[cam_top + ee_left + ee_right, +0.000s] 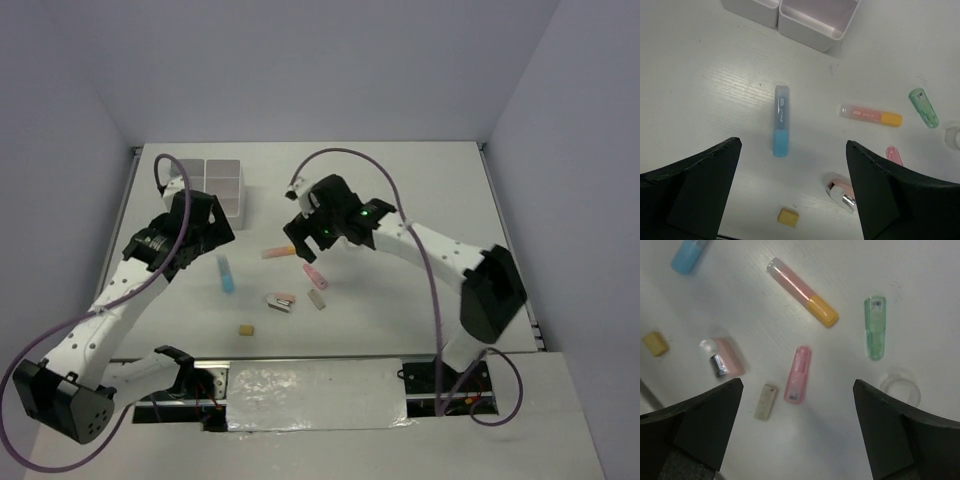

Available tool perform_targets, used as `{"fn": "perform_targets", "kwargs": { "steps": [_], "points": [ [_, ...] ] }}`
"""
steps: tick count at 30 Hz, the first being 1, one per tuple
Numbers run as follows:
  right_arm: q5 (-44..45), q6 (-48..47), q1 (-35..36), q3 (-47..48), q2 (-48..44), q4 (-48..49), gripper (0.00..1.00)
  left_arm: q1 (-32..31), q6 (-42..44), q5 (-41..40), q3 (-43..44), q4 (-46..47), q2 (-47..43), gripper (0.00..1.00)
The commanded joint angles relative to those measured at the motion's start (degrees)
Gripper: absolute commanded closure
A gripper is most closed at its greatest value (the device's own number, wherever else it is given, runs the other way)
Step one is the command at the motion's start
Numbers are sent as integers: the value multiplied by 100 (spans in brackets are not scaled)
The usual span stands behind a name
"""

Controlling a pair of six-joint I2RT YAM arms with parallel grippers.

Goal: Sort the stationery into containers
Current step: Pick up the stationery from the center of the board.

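My left gripper (pixel 205 228) (pixel 792 165) is open and empty, hovering above a blue highlighter (pixel 781 120) (pixel 226 273), close to the white compartment box (pixel 215 185) (pixel 812 22). My right gripper (pixel 308 238) (pixel 797 410) is open and empty above a pink highlighter (pixel 798 374) (pixel 314 274). Near it lie an orange-pink highlighter (pixel 802 291) (pixel 277 252), a green highlighter (pixel 875 326), a clear tape ring (pixel 900 388), a beige eraser (pixel 765 401) (pixel 317 299), a pink stapler-like piece (pixel 722 357) (pixel 282 301) and a yellow block (pixel 788 217) (pixel 246 328).
The items lie scattered on the white table between the two arms. Grey walls enclose the table at the back and sides. The arm bases and cables sit at the near edge (pixel 320 390).
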Motion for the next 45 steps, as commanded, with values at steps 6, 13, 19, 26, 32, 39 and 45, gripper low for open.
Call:
{"fn": "perform_targets", "kwargs": {
  "steps": [6, 13, 19, 26, 32, 39, 45],
  "points": [
    [-26, -2295, -140, 2539, 2832, -526, 4, -1, 1229, 490, 27, 60, -555, 1],
    [-483, -2596, -220, 3513, 3943, -1111, 13, 700, 1520, 884, -342, 437, -686, 1],
    [-678, -1955, -193, 2608, 3390, -215, 13, 1246, 1670, 1650, -606, 789, -994, 1],
    [753, 676, -211, 2501, 2739, 989, 10, 1308, 1714, 1966, -685, 851, -915, 1],
    [3238, 3872, -150, 3291, 2807, -360, 10, 1335, 1705, 2002, -703, 851, -924, 1],
    [4200, 8025, 333, 3797, 3396, -2635, 8, 1484, 1679, 1975, -747, 895, -1135, 1],
    [4403, 9928, 948, 4340, 3828, -3932, 9, 1563, 1661, 2011, -826, 930, -1310, 0]
  ]
}}
